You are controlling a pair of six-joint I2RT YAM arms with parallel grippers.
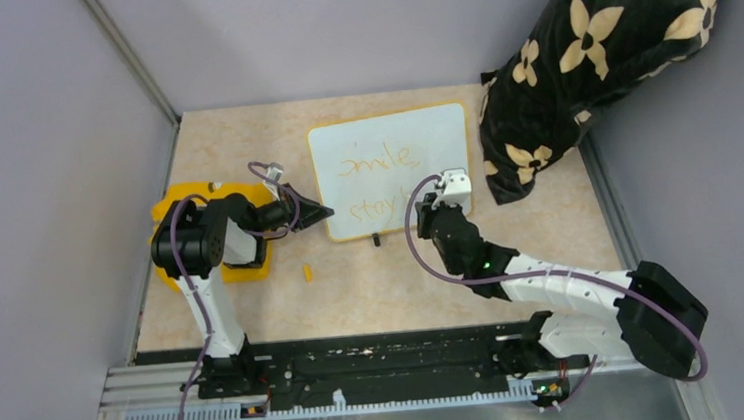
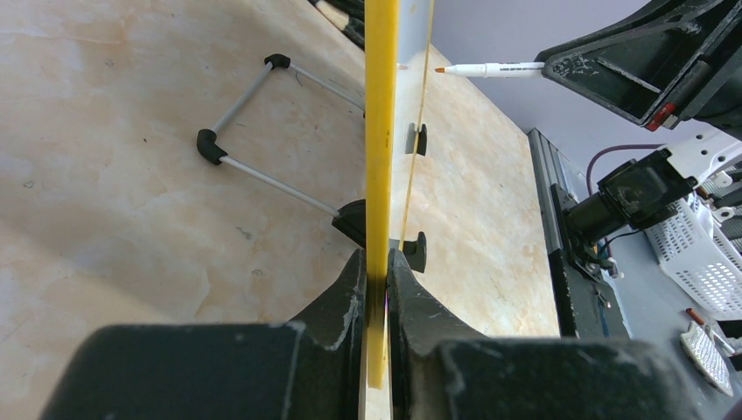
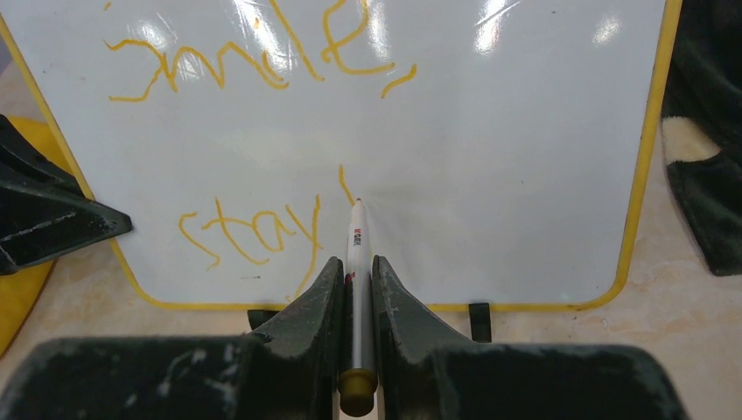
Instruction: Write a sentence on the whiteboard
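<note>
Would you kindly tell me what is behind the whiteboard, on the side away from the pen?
A thin wire stand with black corner caps angles out from the back of the whiteboard toward the table. Its joint is partly hidden by the yellow rim.

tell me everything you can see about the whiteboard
The whiteboard is a small glossy white rectangle with rounded corners, a thin yellow rim and two black feet on its lower edge. It stands propped on a wire leg behind it. Orange writing reads "smile" above "stay" plus one short stroke. The left gripper pinches its side edge; the marker in the right gripper has its tip at the face.
</note>
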